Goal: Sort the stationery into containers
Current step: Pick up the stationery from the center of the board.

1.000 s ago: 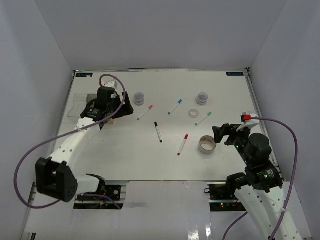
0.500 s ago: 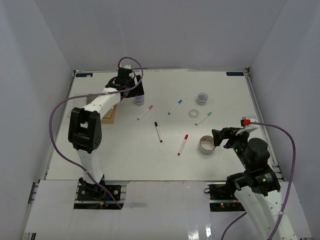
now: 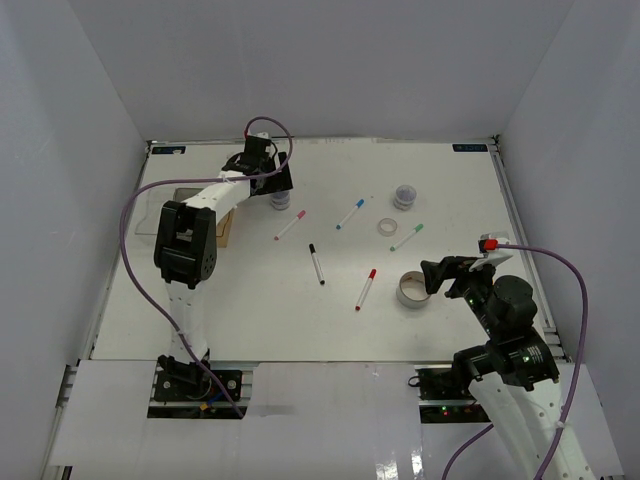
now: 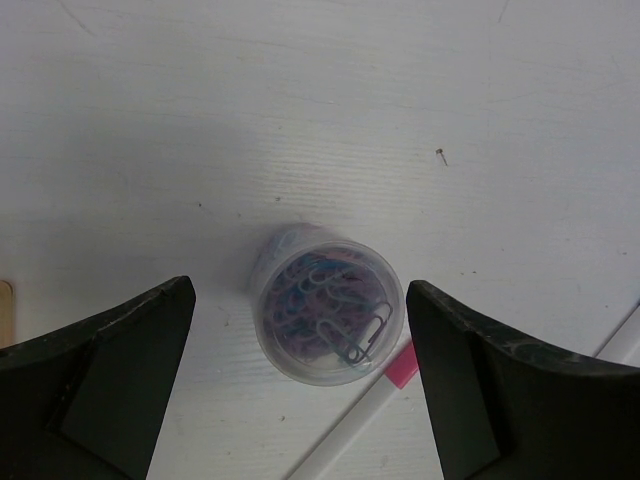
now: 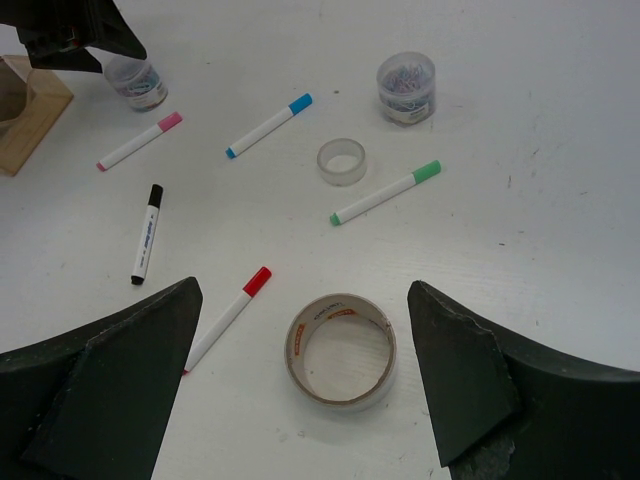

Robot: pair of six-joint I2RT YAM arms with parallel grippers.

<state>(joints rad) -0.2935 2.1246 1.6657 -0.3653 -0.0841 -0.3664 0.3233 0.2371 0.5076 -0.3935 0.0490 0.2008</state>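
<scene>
Left gripper (image 4: 298, 300): your jaws spread wide, empty, straddling the small round clear jar of paperclips (image 4: 325, 312) at 11 o'clock on the white table (image 3: 240, 310), likely to pinch its sides | right gripper (image 5: 302, 300): released, hovering above the whitish tape roll (image 5: 340, 350) at 4 o'clock, seemingly your next pick.

The small tape roll (image 3: 387, 226) lies between a jar (image 3: 404, 196) behind and the larger roll (image 3: 412, 288) in front.

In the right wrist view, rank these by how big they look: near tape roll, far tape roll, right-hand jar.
1. near tape roll, partly because it's closest to the camera
2. right-hand jar
3. far tape roll, only slightly smaller
</scene>
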